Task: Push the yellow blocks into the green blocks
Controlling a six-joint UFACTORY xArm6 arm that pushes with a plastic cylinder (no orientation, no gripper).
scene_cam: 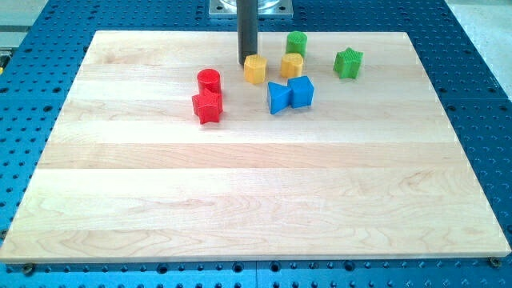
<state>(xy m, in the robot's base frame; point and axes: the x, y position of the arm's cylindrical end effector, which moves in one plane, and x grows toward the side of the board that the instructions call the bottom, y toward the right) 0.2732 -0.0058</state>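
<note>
Camera view shows a blue perforated table [480,48], and on it a pale wooden board [256,192] that fills most of the frame. From the view's top a metal mount [250,8] comes in, and my dark rod [247,32] drops straight from it to the board. My tip [247,64] holds nothing; it is a plain rod end, set down near the board's top edge.

All the blocks lie close to my tip, in the upper part of the board. Just to the view's right of my tip, touching it or nearly so, sits one yellow block [254,70], a short many-sided piece. A second yellow block [291,66] of much the same shape stands further to the view's right, apart from the first. Just above that second yellow one, toward the view's top, is a green round block [297,42], very near it; I cannot tell whether the two touch. A green star-shaped block [348,63] lies well off to the view's right of my tip, apart from both yellow ones.

Below and to the right of my tip are two blue blocks, a triangular one [278,98] and a squarer one [302,92], pressed side by side. Below and to the left of my tip are a red round block [209,81] and, touching it on its lower side, a red star-like block [207,106].
</note>
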